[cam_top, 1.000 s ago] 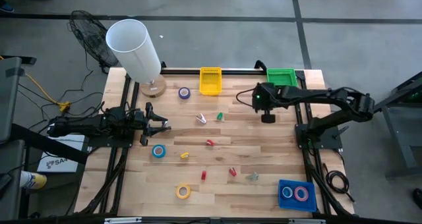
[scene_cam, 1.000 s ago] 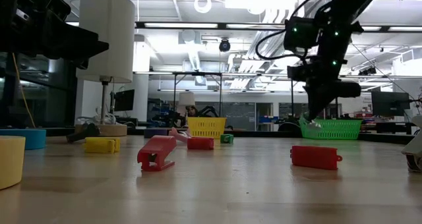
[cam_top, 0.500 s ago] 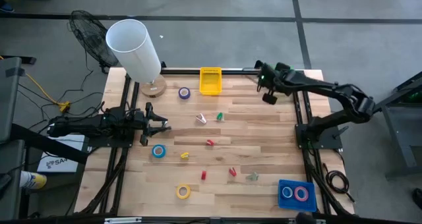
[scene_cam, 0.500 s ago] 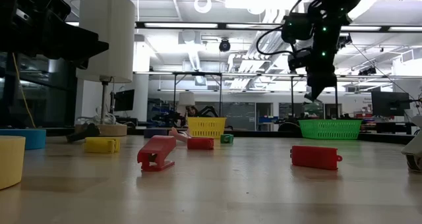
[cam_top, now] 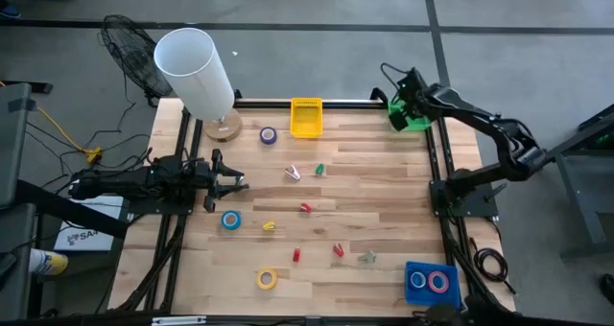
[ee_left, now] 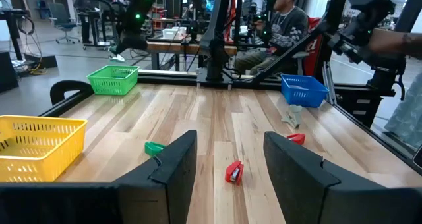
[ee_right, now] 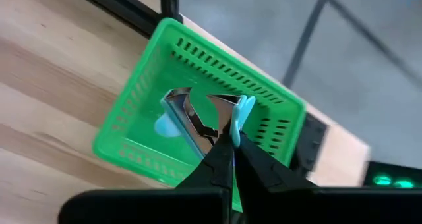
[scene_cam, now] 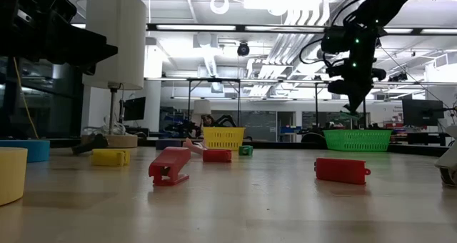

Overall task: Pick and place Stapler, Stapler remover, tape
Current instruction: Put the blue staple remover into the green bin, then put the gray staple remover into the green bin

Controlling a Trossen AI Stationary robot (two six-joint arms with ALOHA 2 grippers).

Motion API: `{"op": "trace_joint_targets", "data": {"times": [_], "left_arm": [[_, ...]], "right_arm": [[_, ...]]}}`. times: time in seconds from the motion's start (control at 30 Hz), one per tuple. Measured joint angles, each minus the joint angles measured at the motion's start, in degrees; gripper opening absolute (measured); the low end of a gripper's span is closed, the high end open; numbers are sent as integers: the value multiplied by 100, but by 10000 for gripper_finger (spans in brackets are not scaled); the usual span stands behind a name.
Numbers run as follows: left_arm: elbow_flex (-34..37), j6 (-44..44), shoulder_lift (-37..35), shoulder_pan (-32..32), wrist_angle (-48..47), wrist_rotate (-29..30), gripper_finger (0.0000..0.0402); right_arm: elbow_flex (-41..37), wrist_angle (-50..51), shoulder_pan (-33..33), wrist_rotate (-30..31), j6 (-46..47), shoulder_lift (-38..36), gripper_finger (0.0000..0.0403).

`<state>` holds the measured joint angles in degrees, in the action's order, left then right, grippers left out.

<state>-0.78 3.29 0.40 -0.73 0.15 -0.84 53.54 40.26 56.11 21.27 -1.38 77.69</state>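
Across the wooden counter (cam_top: pixel 365 187) we see small coloured pieces and tape rolls scattered. Our right gripper (ee_right: pixel 231 147) hangs over the green basket (ee_right: pixel 145 128) at the far right corner, fingers pinched on a pale blue staple remover (ee_right: pixel 241 111). Our left gripper (ee_left: pixel 224 159) waits well above the counter at the left edge, fingers spread apart. A blue tape roll (cam_top: pixel 230 221) lies near it.

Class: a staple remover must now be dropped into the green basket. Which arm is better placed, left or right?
Right. The right gripper is shut on the pale blue staple remover directly above the green plastic basket. The left gripper sits open across the table.
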Motion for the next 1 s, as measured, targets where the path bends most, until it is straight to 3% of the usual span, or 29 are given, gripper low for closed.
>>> {"op": "trace_joint_targets", "data": {"times": [0.27,0.67,1.0], "left_arm": [[1,1,1,2,1,-1,175],[-2,0,-1,0,1,-2,175],[-2,2,1,1,0,0,175]], "right_arm": [[0,-454,416,-754,276,395,0],[0,-652,501,-792,505,885,3],[0,-553,501,-794,726,885,78]]}}
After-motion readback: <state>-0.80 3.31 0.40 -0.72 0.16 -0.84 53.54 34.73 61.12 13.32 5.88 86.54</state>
